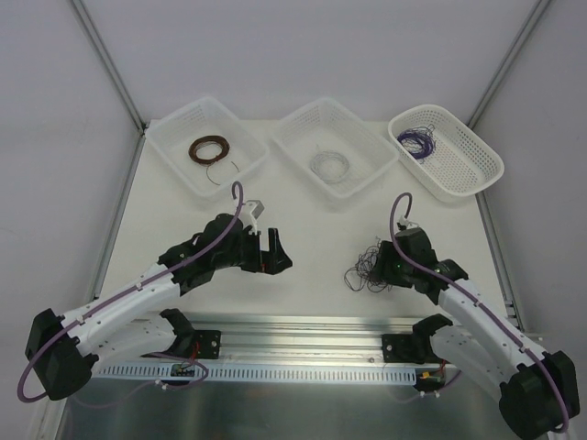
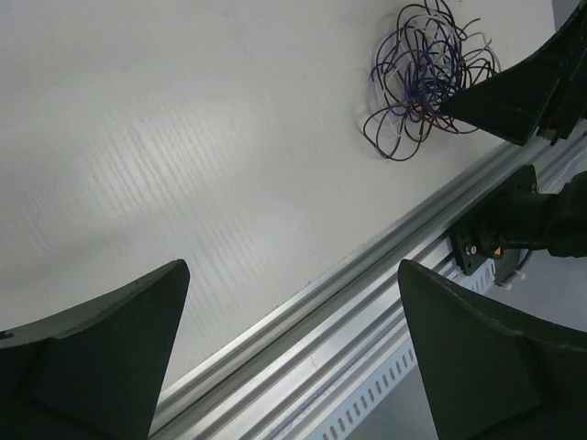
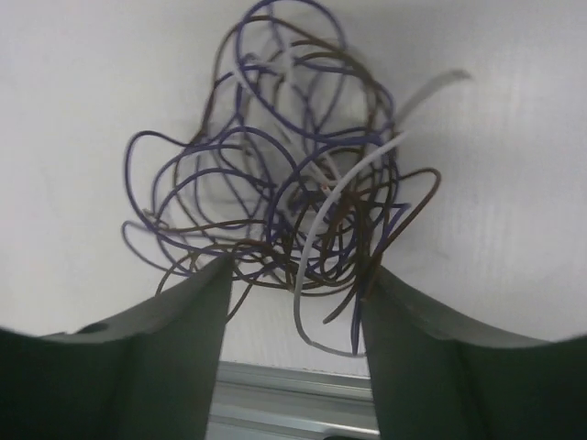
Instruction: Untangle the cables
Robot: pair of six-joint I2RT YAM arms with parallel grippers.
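We see the cables between the right gripper's half-spread jaws, unpinched; left gripper, jaws wide, well apart.

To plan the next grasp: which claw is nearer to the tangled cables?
Right. The right claw straddles the cables; the left claw hangs apart, to their left.

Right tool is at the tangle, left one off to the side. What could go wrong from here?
1. The right tool straddles many strands of the cables at once; closing may pinch a bundle and tighten the knot.
2. The left tool is open and apart from the clump, so nothing pins it; it may drag as one.
3. Loops lie near the rail and could snag in its groove.
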